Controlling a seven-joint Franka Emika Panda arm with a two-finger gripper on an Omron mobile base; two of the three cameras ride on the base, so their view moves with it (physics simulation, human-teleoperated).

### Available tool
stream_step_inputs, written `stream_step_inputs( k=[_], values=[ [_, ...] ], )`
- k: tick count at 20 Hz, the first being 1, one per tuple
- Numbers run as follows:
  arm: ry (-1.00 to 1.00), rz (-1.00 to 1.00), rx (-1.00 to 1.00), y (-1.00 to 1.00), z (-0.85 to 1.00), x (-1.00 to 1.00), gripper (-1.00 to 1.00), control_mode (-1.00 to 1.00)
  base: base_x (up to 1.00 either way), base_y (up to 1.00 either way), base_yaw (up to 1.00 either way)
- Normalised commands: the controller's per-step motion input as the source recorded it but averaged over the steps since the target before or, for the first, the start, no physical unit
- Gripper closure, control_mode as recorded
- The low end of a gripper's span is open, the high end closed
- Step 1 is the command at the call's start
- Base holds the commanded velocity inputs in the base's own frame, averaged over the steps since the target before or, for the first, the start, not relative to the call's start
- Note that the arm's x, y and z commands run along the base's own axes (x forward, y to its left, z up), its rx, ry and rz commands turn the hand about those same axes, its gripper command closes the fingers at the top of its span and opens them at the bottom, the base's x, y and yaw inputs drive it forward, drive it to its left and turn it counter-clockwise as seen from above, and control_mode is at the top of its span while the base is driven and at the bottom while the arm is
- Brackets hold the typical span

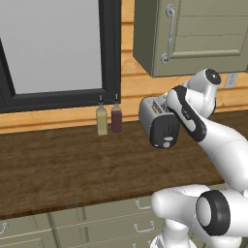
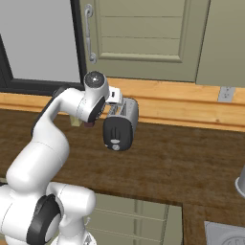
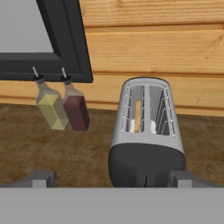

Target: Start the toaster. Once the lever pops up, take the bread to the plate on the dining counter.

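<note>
Grey-fingered pincer (image 3: 109, 178), jaws spread wide and grasping nothing, hovered at the bottom of the hand view just above the black end panel of the toaster (image 3: 146, 131), apparently lined up to reach the lever (image 1: 167, 144), a pale tab low on that panel at centre right of the left base view. Bread (image 3: 137, 116) stood on edge in the left slot, seemingly awaiting toasting. Two bottles, yellow (image 3: 50, 106) and dark red (image 3: 75, 106), stood at left below the black window frame (image 3: 65, 48), on the wood worktop (image 1: 58, 164).

toaster (image 3: 146, 131) upright, bread (image 3: 137, 116) in left slot | two bottles (image 3: 63, 105) beside, left
</note>
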Motion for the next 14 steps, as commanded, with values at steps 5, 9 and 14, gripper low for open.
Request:
stream_step_inputs(
  k=[5,9,14],
  values=[
    [0.0,0.0,0.0,0.0,0.0,0.0,-1.0,-1.0,0.0,0.0,0.0],
    [0.0,0.0,0.0,0.0,0.0,0.0,-1.0,-1.0,0.0,0.0,0.0],
    [0.0,0.0,0.0,0.0,0.0,0.0,-1.0,-1.0,0.0,0.0,0.0]
  ],
)
